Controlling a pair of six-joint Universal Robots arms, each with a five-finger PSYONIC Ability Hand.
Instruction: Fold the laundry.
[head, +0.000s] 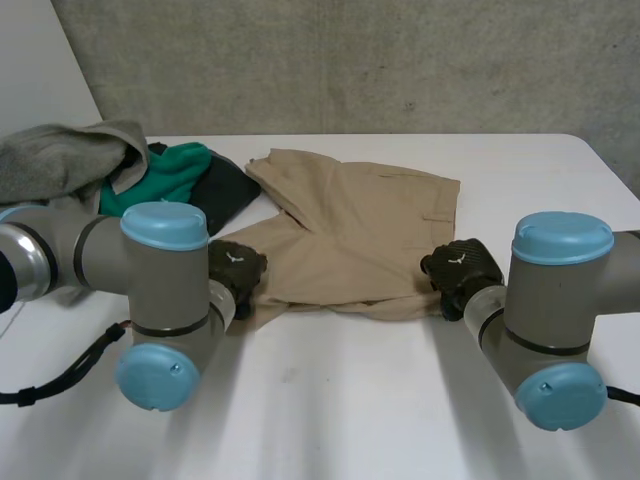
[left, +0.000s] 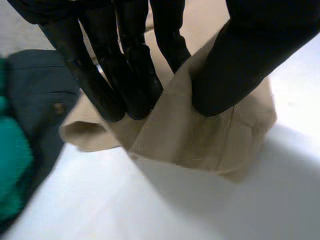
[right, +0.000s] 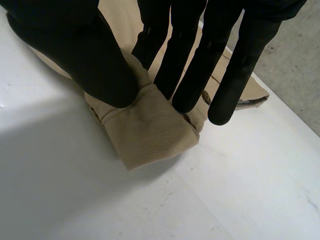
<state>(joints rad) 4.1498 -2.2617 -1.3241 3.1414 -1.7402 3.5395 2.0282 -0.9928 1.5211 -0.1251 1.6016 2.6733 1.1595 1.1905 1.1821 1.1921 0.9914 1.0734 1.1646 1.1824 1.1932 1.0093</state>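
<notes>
Head view, tan twill shorts (head: 360, 230) (hem doubled), left hand (head: 236, 268) and right hand (head: 465, 268) pinching corners

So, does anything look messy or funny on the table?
Nothing is broken or spilled. The tan cloth shorts lie crooked and rumpled, their near edge pinched by the left hand and right hand. Beside them, a grey garment, green cloth and dark cloth sit in an untidy heap.

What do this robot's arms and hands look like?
The left arm and right arm are thick grey tubes with light-blue caps at the joints. The left robot hand and right robot hand are black, with long fingers, a thicker thumb and a small white mark.
</notes>
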